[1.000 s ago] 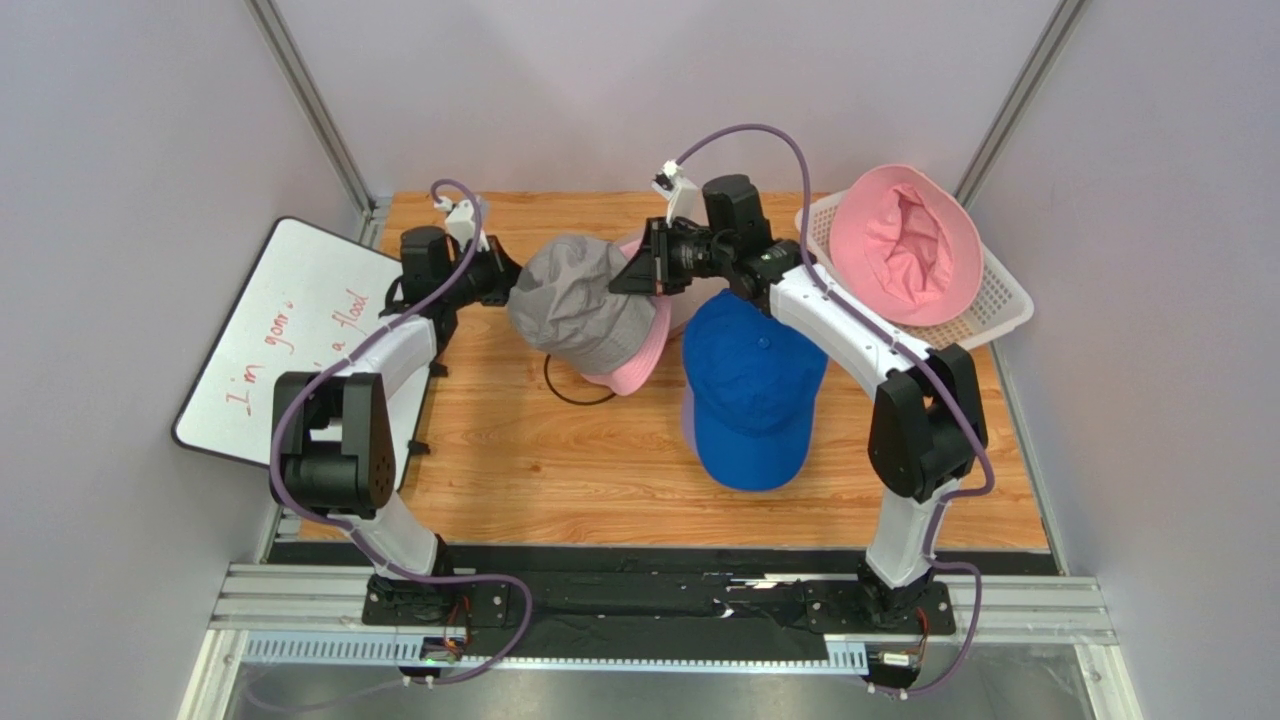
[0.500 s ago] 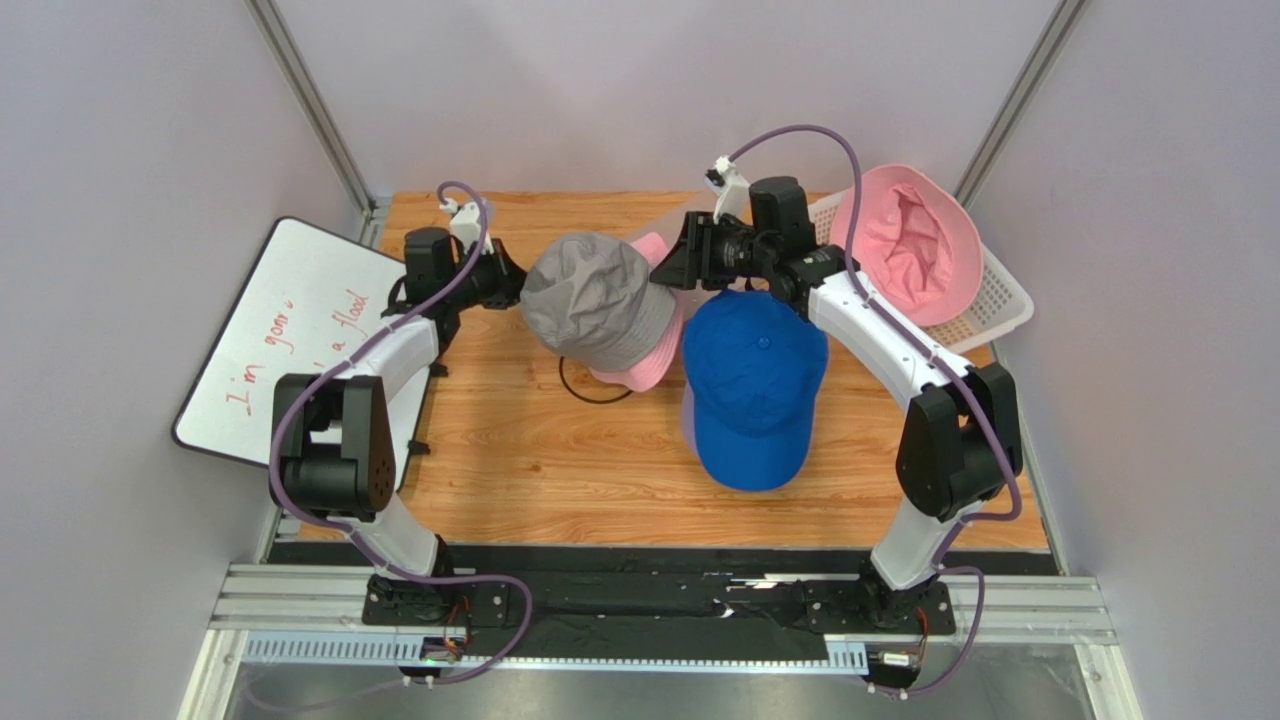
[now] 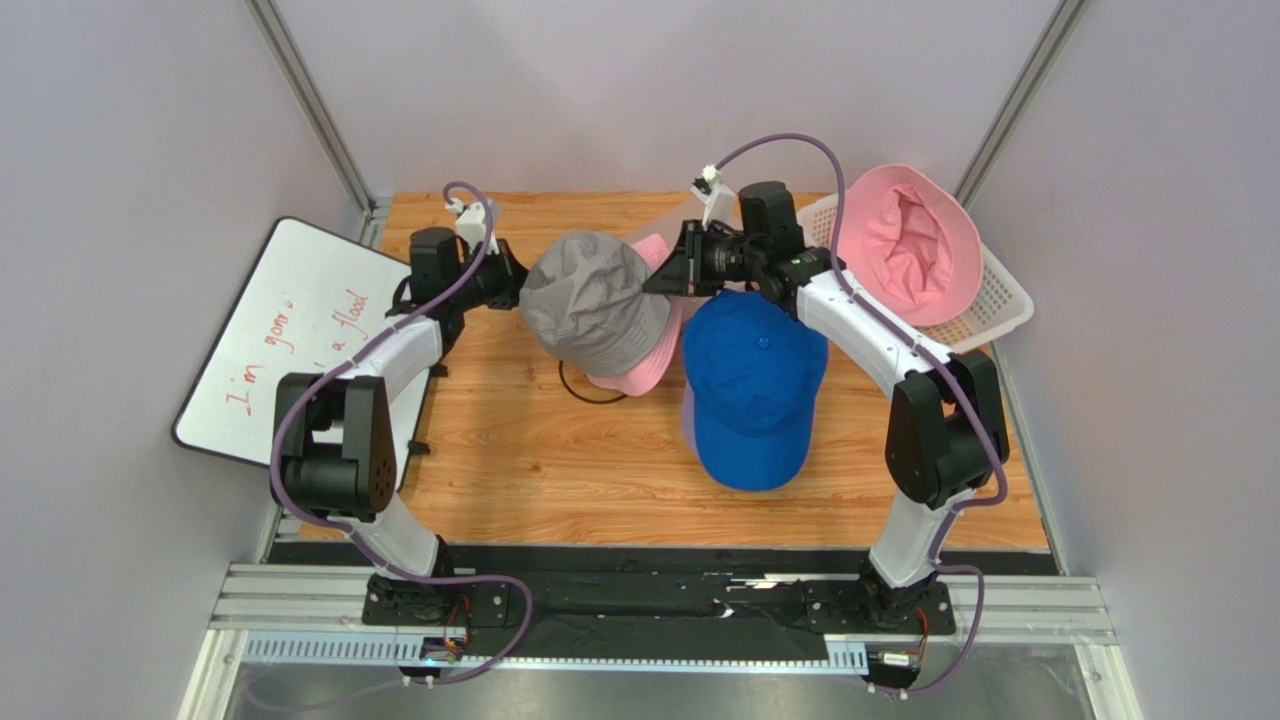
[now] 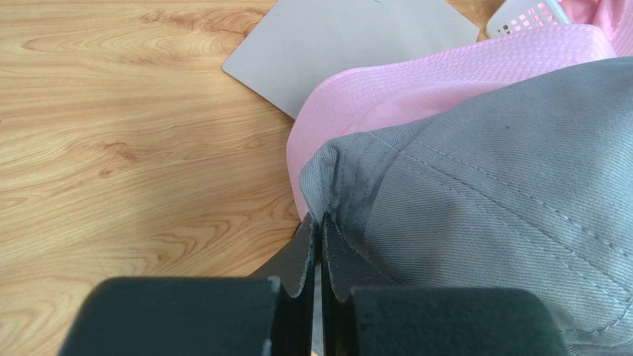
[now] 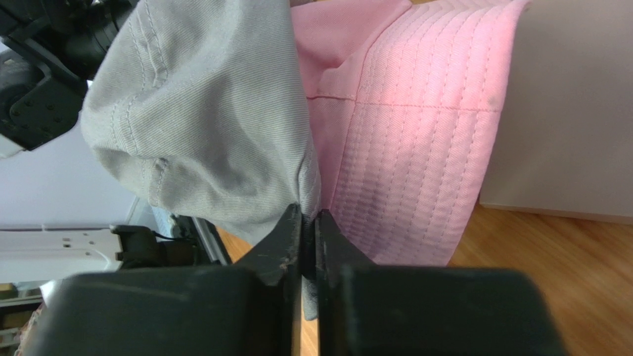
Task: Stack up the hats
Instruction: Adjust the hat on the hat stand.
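A grey bucket hat (image 3: 594,300) sits over a pink hat (image 3: 657,357) at the back middle of the table, and both arms hold it. My left gripper (image 3: 513,285) is shut on its left brim (image 4: 321,222), with grey hat fabric (image 4: 483,185) pinched between the fingers and the pink hat (image 4: 416,81) behind. My right gripper (image 3: 658,275) is shut on the opposite edge (image 5: 308,219), the grey hat (image 5: 208,111) to its left and the pink hat (image 5: 408,133) to its right. A blue cap (image 3: 751,383) lies on the table. A pink bucket hat (image 3: 906,245) rests in the basket.
A white mesh basket (image 3: 1004,308) stands at the back right corner. A whiteboard (image 3: 286,338) with red writing leans off the table's left edge. A black wire ring (image 3: 579,390) shows under the stacked hats. Bare wooden table (image 3: 571,465) lies in front.
My right gripper let go and drew back to the right, then returned and shut on the grey hat's edge. The grey hat shifted slightly right. The left gripper stayed shut.
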Controlling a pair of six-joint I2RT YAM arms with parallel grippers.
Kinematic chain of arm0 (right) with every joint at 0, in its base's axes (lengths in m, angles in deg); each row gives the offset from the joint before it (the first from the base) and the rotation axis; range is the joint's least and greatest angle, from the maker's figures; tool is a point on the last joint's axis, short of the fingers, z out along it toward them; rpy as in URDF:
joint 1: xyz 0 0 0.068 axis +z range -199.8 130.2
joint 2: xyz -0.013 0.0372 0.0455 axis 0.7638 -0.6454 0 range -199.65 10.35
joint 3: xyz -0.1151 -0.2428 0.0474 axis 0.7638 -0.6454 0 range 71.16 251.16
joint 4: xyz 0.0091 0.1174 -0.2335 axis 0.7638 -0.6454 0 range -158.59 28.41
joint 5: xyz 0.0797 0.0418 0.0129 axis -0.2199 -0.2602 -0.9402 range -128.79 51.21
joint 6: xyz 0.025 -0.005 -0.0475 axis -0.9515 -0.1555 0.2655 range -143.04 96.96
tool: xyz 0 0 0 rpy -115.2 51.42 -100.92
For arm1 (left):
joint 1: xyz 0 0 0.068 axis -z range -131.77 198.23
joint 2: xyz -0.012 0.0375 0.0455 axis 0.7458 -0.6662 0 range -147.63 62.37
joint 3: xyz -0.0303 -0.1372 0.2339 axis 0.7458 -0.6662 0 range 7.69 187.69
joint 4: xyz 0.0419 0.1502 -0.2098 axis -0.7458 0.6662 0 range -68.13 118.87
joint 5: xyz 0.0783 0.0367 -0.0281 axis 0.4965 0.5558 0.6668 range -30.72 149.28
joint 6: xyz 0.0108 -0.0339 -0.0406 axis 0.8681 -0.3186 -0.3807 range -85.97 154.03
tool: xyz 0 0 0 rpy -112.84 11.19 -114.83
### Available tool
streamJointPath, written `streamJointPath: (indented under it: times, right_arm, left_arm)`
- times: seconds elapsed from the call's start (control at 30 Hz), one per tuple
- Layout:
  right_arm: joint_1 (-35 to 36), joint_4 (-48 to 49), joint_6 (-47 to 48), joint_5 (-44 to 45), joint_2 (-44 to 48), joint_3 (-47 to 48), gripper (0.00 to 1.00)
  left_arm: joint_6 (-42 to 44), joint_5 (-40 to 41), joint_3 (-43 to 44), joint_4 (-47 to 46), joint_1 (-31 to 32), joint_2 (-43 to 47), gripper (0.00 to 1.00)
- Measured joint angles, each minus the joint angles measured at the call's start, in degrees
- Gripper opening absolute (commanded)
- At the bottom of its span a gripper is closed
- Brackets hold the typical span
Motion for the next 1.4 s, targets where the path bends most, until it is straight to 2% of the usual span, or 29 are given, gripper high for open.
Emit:
streamJointPath:
  times: [0.57, 0.67, 0.7, 0.8, 0.9, 1.07, 1.1, 1.23, 1.4]
  right_arm:
    - [3.98, -9.29, 7.74, 17.97, 0.55, 2.45, 0.00]
    - [4.46, -9.90, 8.48, 20.11, 1.22, 2.34, 0.00]
    - [4.55, -10.16, 8.66, 20.59, 1.38, 2.23, 0.00]
    - [4.70, -10.95, 8.98, 21.86, 1.81, 1.57, 0.00]
    - [5.31, -11.91, 9.01, 23.10, 1.84, 1.31, 0.00]
    - [6.58, -12.00, 8.94, 25.35, 1.99, 0.87, 0.00]
    - [6.78, -12.00, 8.90, 25.70, 2.08, 0.81, 0.00]
    - [7.87, -11.93, 8.48, 27.52, 2.38, 0.52, 0.00]
    - [10.34, -11.39, 6.78, 29.18, 2.49, 0.15, 0.00]
  left_arm:
    - [-2.93, 7.54, 0.00, -1.86, 3.69, -2.14, 0.00]
    - [-3.67, 8.13, -0.02, -2.10, 3.89, -2.01, 0.22]
    - [-3.98, 8.39, -0.04, -1.81, 3.89, -1.75, 0.44]
    - [-4.90, 10.62, -0.17, 0.52, 3.89, 0.22, 0.69]
    - [-5.86, 14.93, -0.44, 4.87, 3.69, 4.90, 0.81]
    - [-6.91, 24.63, -0.98, 12.44, 3.56, 18.12, 0.90]
    - [-6.99, 25.99, -1.31, 13.14, 3.50, 20.39, 0.97]
    - [-7.50, 30.95, -4.17, 15.98, 3.34, 29.33, 0.98]
    - [-6.86, 30.91, -5.66, 16.92, 6.23, 36.37, 0.98]
